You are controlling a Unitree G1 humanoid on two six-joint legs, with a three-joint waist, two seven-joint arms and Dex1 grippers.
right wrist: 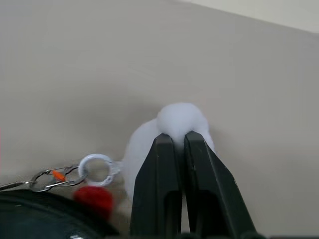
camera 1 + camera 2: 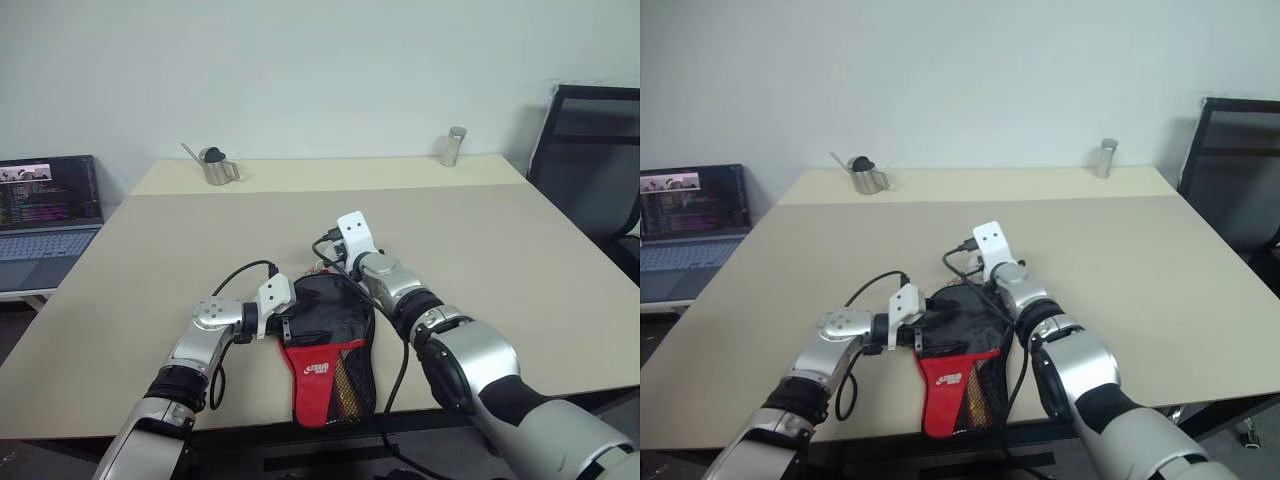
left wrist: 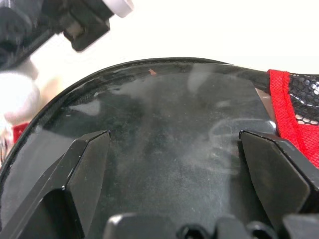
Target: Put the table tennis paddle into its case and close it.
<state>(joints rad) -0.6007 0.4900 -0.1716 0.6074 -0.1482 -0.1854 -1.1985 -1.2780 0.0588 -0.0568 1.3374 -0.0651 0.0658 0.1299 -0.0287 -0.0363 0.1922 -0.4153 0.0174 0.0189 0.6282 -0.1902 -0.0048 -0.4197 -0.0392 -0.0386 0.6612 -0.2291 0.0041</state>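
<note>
The case (image 2: 325, 345), a soft paddle-shaped cover with a glossy black rounded head, a red narrow end bearing a white logo and a black mesh pocket, is lying at the near edge of the tabletop (image 2: 480, 230). The left gripper (image 2: 290, 325) is hovering released over the case's black head, fingers spread wide. The right gripper (image 1: 178, 137) is pinching a white fluffy pompom (image 1: 172, 124), linked by a metal ring (image 1: 97, 168), just beyond the case's far rim
</note>
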